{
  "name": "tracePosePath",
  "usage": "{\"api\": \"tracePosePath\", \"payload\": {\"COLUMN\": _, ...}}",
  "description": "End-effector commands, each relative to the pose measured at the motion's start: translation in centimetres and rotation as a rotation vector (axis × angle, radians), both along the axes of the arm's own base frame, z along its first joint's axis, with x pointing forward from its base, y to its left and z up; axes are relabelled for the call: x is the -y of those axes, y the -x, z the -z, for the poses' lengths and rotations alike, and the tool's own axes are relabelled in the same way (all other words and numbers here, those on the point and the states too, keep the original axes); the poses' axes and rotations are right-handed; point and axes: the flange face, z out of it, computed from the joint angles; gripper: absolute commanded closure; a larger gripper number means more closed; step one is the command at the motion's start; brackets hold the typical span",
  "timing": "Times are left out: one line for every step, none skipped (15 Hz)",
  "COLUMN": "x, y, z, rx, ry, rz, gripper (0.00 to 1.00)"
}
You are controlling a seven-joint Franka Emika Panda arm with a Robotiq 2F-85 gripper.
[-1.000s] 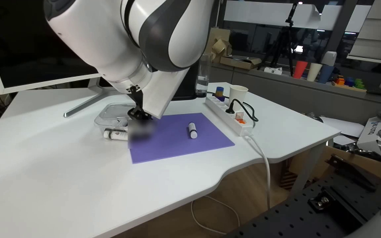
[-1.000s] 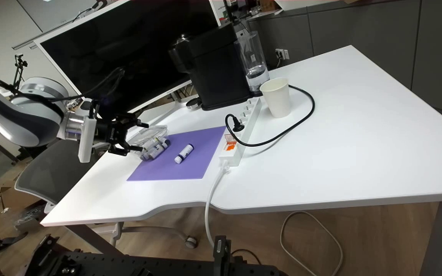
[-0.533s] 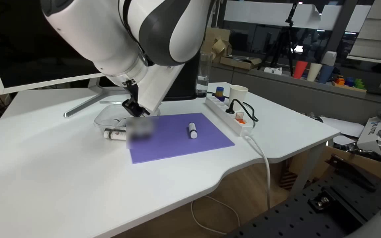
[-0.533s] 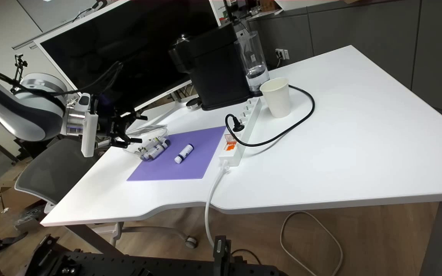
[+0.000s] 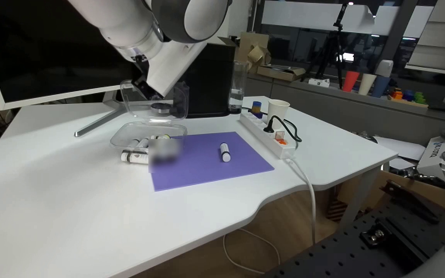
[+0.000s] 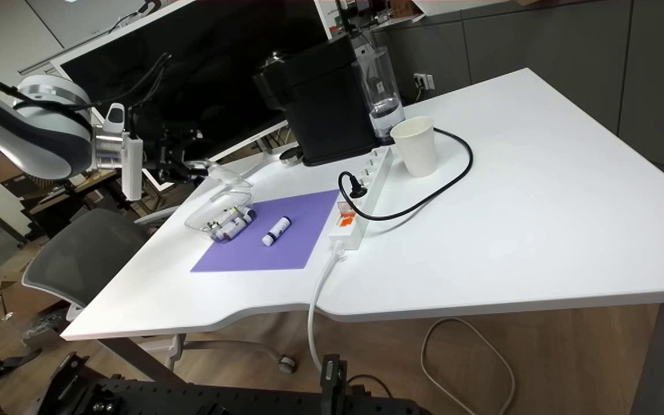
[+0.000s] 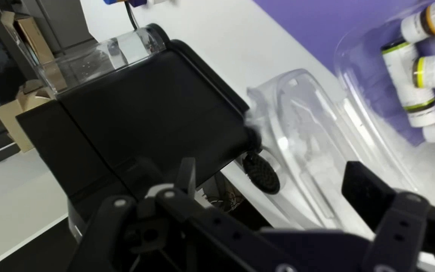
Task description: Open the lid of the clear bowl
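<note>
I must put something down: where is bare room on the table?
Bare: the white table right of the black cable, in an exterior view; also between the purple mat and near table edge. Crowded: around the clear bowl, raised lid and gripper; along the power strip.

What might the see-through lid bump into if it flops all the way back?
The lid might bump the round black disc or the black machine: in the wrist view, both show beyond it, away from the clear bowl. I can't tell if they're near enough to stop it. Nothing visible stands between the open jaws and the lid.
</note>
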Motion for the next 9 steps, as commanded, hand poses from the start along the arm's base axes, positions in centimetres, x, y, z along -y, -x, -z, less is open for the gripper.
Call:
{"api": "tracePosePath", "payload": {"x": 0.8, "y": -2.2, "z": -3.6, "rx": 0.111, "ry": -0.03, "rz": 0.041, "gripper": 0.0}}
{"api": "tracePosePath", "payload": {"x": 1.0, "y": -2.6, "z": -4.6, "rx": 0.131, "ry": -0.035, "rz": 0.048, "gripper": 0.0}}
{"api": "tracePosePath", "payload": {"x": 1.1, "y": -2.9, "z": -5.6, "rx": 0.151, "ry": -0.042, "rz": 0.058, "gripper": 0.0}}
{"api": "tracePosePath", "payload": {"x": 1.3, "y": -3.1, "z": -6.5, "rx": 0.168, "ry": -0.048, "rz": 0.065, "gripper": 0.0}}
{"api": "tracePosePath", "payload": {"x": 1.6, "y": -3.1, "z": -7.4, "rx": 0.179, "ry": -0.053, "rz": 0.077, "gripper": 0.0}}
{"api": "tracePosePath", "payload": {"x": 1.8, "y": -2.9, "z": -8.2, "rx": 0.18, "ry": -0.064, "rz": 0.089, "gripper": 0.0}}
{"api": "tracePosePath", "payload": {"x": 2.1, "y": -2.8, "z": -8.9, "rx": 0.182, "ry": -0.074, "rz": 0.1, "gripper": 0.0}}
{"api": "tracePosePath", "payload": {"x": 2.5, "y": -2.6, "z": -9.7, "rx": 0.179, "ry": -0.085, "rz": 0.117, "gripper": 0.0}}
{"api": "tracePosePath", "payload": {"x": 2.9, "y": -2.4, "z": -10.4, "rx": 0.166, "ry": -0.101, "rz": 0.138, "gripper": 0.0}}
